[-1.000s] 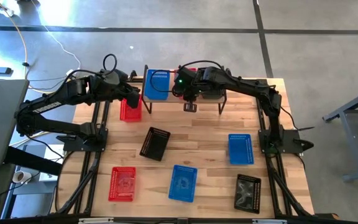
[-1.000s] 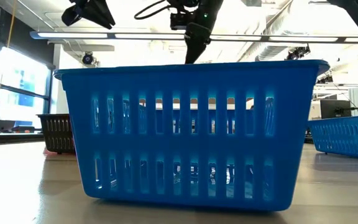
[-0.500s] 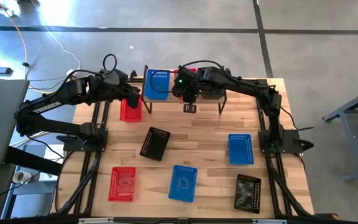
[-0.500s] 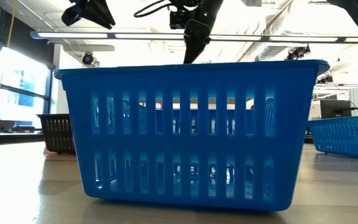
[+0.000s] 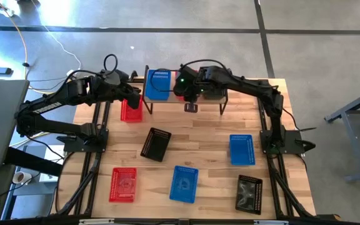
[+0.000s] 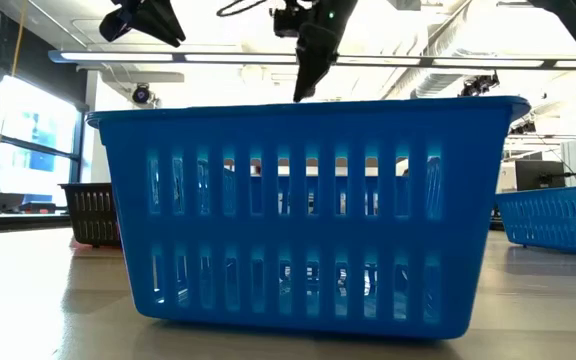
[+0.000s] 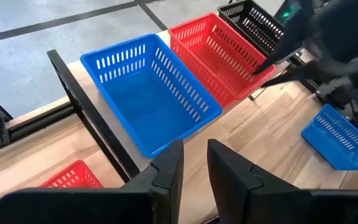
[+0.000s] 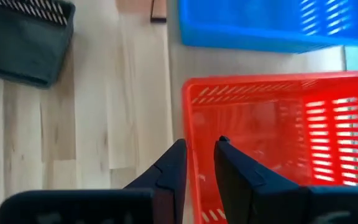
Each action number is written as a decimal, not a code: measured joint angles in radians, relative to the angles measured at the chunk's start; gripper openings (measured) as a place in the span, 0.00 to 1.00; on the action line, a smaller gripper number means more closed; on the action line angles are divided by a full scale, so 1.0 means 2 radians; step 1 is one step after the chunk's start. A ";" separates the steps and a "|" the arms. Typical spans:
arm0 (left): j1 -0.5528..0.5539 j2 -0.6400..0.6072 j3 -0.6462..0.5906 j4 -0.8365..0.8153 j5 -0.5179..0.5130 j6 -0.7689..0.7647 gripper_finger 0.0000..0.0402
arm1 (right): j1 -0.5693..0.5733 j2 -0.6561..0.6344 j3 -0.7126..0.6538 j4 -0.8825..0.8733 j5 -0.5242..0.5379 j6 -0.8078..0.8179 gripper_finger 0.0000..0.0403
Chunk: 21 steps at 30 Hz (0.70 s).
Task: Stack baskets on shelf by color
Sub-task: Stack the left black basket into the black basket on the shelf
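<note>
You've got the wooden tabletop [image 5: 199,140], light planks, on a black frame [image 5: 92,165] w/ rails showing at both sides. Grey concrete floor [image 5: 305,44] around it, dark seam lines crossing. White cable [image 5: 55,40] snakes over the floor near the far-left corner. Grey table edge [image 5: 355,109] off to the right. Low view: ceiling strip lights [image 6: 228,58], bright windows [image 6: 28,140] at left, monitor [image 6: 538,176] at right.

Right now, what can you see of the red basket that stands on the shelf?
The red basket is a rectangular plastic mesh tub with slotted walls, upright and empty. It stands on the shelf between a blue basket and a black basket. The right hand straddles its front rim, one finger inside and one outside.
</note>
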 joint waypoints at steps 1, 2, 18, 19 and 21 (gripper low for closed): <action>0.000 0.000 0.000 0.000 0.000 -0.002 0.16 | 0.000 -0.001 0.010 -0.009 -0.002 0.001 0.17; 0.000 0.000 0.000 0.000 0.001 -0.003 0.16 | 0.000 -0.001 0.021 -0.018 -0.004 0.003 0.17; -0.045 0.000 0.000 -0.065 0.038 -0.079 0.16 | 0.021 -0.015 0.082 -0.141 -0.070 0.071 0.17; -0.052 0.000 0.000 -0.064 0.035 -0.088 0.16 | 0.025 -0.015 0.082 -0.145 -0.070 0.072 0.17; -0.065 0.000 0.000 -0.066 0.028 -0.099 0.16 | 0.033 -0.016 0.082 -0.155 -0.070 0.077 0.17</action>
